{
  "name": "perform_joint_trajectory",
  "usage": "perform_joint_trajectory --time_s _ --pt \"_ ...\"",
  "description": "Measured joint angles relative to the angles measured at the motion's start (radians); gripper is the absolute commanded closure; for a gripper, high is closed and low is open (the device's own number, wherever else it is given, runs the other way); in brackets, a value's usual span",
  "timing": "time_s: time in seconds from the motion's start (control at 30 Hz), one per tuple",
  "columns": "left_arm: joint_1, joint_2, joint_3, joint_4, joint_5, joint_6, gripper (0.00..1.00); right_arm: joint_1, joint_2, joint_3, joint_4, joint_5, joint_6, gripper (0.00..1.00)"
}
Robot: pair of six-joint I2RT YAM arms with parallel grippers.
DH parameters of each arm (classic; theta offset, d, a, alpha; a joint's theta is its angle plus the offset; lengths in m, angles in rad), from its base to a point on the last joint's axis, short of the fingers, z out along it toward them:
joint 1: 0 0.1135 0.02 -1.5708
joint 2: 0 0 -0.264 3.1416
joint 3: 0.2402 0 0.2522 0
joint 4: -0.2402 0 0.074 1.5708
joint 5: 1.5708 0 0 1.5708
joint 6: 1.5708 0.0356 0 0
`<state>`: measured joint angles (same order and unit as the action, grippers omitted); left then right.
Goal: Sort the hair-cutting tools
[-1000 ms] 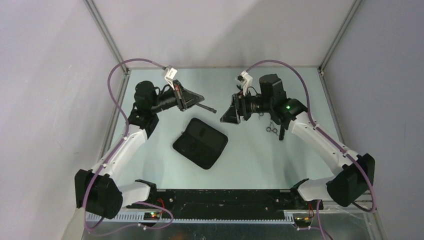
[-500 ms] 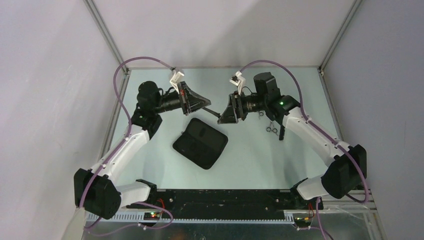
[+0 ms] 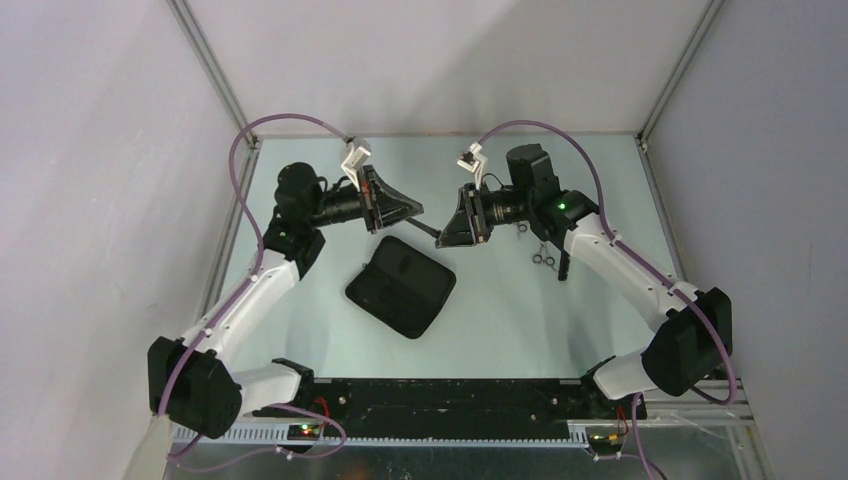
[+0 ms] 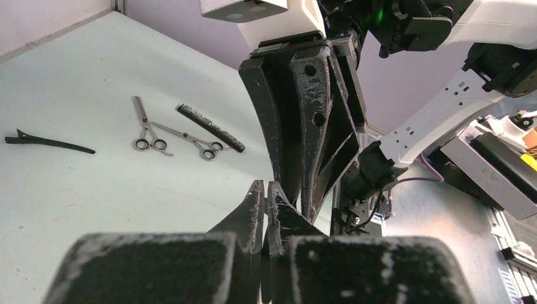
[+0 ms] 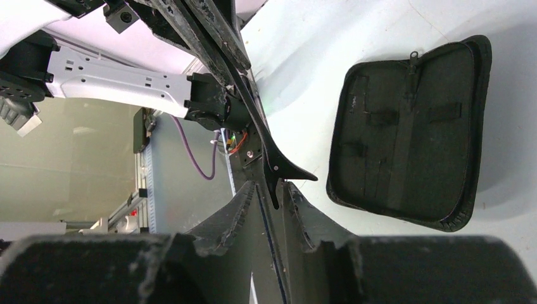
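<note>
The bench (image 3: 500,320) is being lit evenly and brightly from above, with soft shadows being cast. In both wrist views, the near jaws are being rendered blurred.

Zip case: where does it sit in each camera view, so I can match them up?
Top external: the zip case lies near the picture's centre.
Left wrist: not in it.
Right wrist: at the right, lying open.
Shared landmark: the right gripper, seen in all three views, tip to tip with the left gripper, which holds a thin black clip.
</note>
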<state>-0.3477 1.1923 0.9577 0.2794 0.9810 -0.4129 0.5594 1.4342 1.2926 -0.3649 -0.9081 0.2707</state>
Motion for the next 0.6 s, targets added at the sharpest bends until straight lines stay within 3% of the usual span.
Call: perform_joint_trajectory --time_s 0.2,0.23,0.47,0.6 --pt "0.0 -0.001 0.0 -0.007 0.003 0.008 0.99 -0.001 0.0 0.0 -0.006 -0.002 -0.007 1.0" --pt "0.0 -0.001 0.0 -0.01 0.003 0.013 0.98 -0.001 0.0 0.0 -0.006 -0.003 -0.012 1.0" --pt "0.0 -0.001 0.0 -0.076 -0.036 0.057 0.41 0.002 -0.022 0.0 -0.027 0.013 -0.038 1.0" --pt "0.011 -0.001 0.021 -0.161 -0.112 0.058 0.29 0.021 -0.031 -0.014 -0.037 0.107 -0.066 1.0"
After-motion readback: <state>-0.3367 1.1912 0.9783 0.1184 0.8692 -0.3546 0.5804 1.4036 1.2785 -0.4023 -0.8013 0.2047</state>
